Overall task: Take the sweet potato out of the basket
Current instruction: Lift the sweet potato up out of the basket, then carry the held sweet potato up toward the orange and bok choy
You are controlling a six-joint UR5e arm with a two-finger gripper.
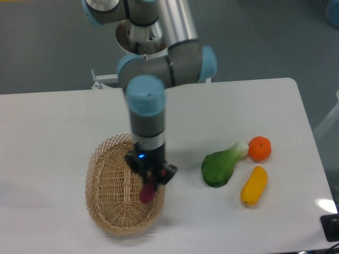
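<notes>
Sweet potato [146,192], smooth magenta stub

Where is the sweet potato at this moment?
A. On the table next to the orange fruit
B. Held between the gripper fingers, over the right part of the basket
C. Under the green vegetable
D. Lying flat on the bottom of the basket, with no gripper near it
B: the dark purple sweet potato hangs from the gripper, which is closed on it, above the right rim area of the basket.
</notes>
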